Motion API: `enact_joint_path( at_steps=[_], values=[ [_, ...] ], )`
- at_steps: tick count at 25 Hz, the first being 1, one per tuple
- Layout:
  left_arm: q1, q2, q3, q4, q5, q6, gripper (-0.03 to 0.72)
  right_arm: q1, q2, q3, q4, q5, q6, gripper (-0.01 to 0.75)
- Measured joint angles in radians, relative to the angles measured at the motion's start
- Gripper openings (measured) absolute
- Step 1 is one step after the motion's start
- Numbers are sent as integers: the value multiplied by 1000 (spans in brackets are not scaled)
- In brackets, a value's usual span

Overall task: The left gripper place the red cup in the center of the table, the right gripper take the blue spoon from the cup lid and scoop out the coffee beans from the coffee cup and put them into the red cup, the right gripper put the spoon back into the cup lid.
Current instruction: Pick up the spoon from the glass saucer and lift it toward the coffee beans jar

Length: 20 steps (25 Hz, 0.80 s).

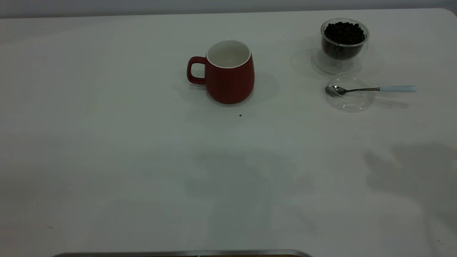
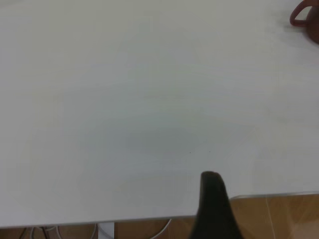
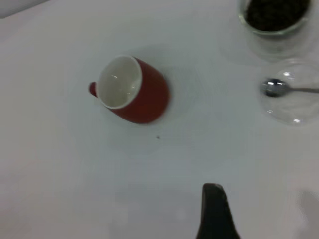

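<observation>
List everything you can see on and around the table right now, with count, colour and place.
Table: one, white, fills the exterior view.
Red cup: one, dark red, white inside, looks empty, upright near the centre, handle toward the left arm's side.
Coffee cup: one, clear glass, far right.
Coffee beans: many, near black, filling the coffee cup.
Cup lid: one, clear, just in front of the coffee cup.
Blue spoon: one, metal bowl on the lid, pale blue handle sticking out past its rim.
Dark speck: one, on the table in front of the red cup.
Left gripper: dark fingertip at the table's edge.
Right gripper: dark fingertip above the table.
</observation>
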Motion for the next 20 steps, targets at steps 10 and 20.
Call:
enact_joint_path(
  at_steps=[10, 20],
  values=[
    [0, 0, 0, 0, -1, 6, 587, -231, 371, -81, 339, 231, -343, 548],
    [0, 0, 0, 0, -1, 6, 587, -319, 585, -84, 447, 279, -467, 548]
  ],
)
